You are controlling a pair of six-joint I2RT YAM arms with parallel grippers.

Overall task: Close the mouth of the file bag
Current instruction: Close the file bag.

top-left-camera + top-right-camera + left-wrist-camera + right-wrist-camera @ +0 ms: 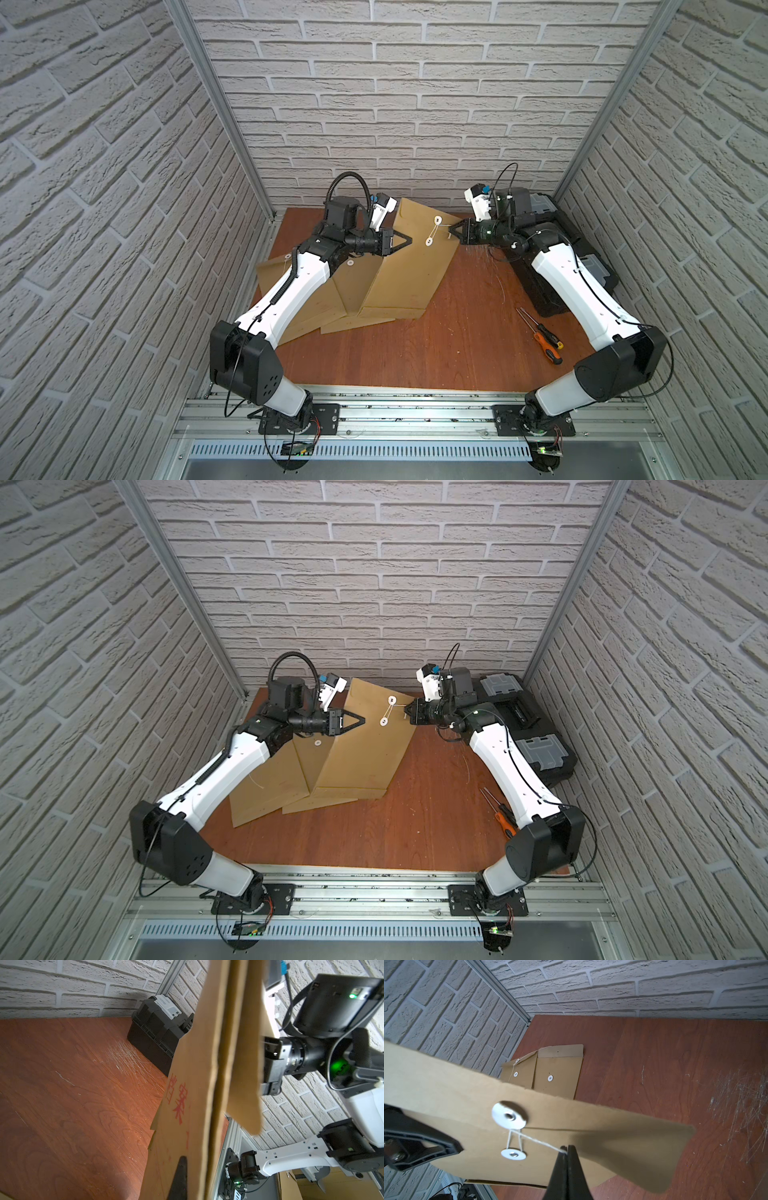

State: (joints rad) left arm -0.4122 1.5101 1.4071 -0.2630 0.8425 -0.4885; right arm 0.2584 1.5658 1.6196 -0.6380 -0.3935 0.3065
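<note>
A brown paper file bag (409, 270) (361, 750) stands tilted, its lower end on the table and its mouth end raised. My left gripper (409, 240) (362, 720) is shut on its left edge; in the left wrist view one black finger (179, 1178) lies against the bag (193, 1105) and the other is hidden behind it. The flap carries a white disc (509, 1114), with a second disc (513, 1154) on the body. A white string (542, 1142) runs between the discs and out to my right gripper (566, 1148) (453, 228), which is shut on it.
Two more file bags (299, 291) (353, 286) lie flat under my left arm. A black toolbox (557, 257) fills the right rear corner. Two orange-handled screwdrivers (544, 336) lie near the right arm. Brick walls enclose three sides.
</note>
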